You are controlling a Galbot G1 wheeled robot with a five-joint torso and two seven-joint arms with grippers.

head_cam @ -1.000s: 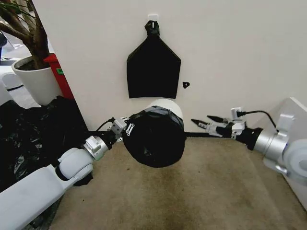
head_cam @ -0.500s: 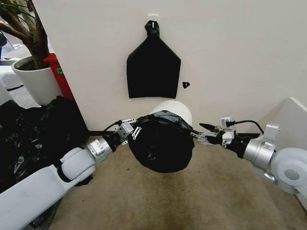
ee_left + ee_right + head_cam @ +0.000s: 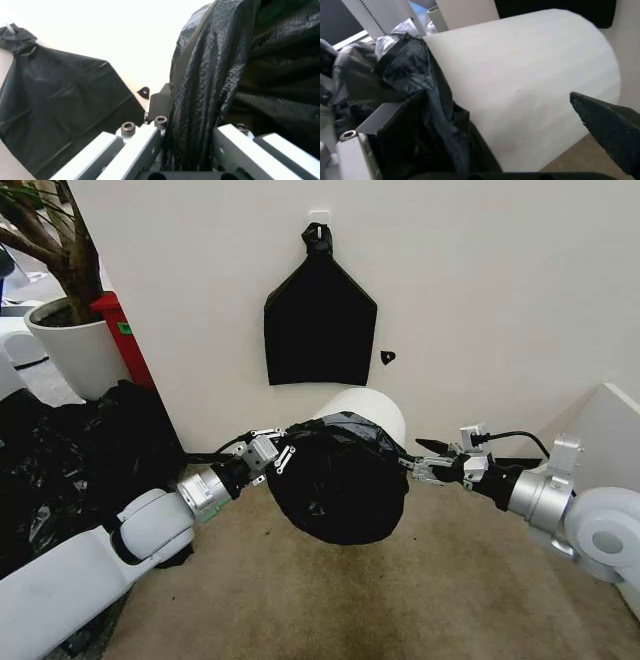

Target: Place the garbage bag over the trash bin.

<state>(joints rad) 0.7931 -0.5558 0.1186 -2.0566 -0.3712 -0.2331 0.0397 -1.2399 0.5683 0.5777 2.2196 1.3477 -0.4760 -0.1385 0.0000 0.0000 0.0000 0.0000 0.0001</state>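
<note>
While the left hand grips garbage bag (image 3: 335, 485), trash bin (image 3: 375, 409) lies tilted away from the wall

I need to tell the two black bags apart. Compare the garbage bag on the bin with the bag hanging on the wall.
The garbage bag is bulged and wrinkled around the trash bin; the wall bag hangs flat.
The garbage bag is gripped at its side by the left gripper; the wall bag hangs knotted from a hook, untouched.
Both are black plastic film.
</note>
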